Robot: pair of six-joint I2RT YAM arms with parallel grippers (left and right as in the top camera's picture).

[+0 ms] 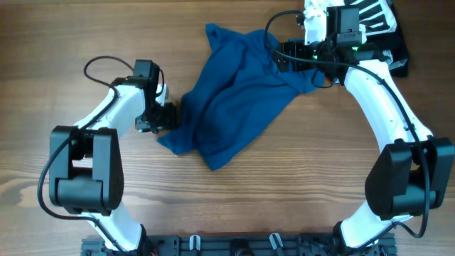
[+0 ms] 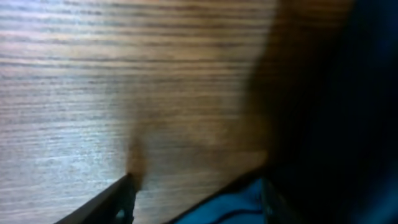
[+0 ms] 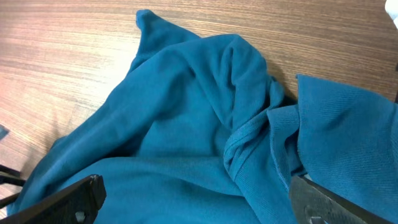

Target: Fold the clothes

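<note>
The clothes (image 1: 234,99), a wrinkled deep-blue garment, lie bunched in the middle of the wooden table. My left gripper (image 1: 169,115) sits low at the garment's left edge. In the left wrist view its fingers (image 2: 196,202) are apart over bare wood, with blue cloth (image 2: 236,205) at the lower right. My right gripper (image 1: 284,58) hovers over the garment's upper right part. In the right wrist view its fingers (image 3: 196,202) are spread wide above the blue fabric (image 3: 174,124), holding nothing.
A white black-striped garment (image 1: 373,18) lies on dark folded clothes (image 1: 399,53) at the back right corner, behind the right arm. Bare wooden table (image 1: 298,185) surrounds the blue garment.
</note>
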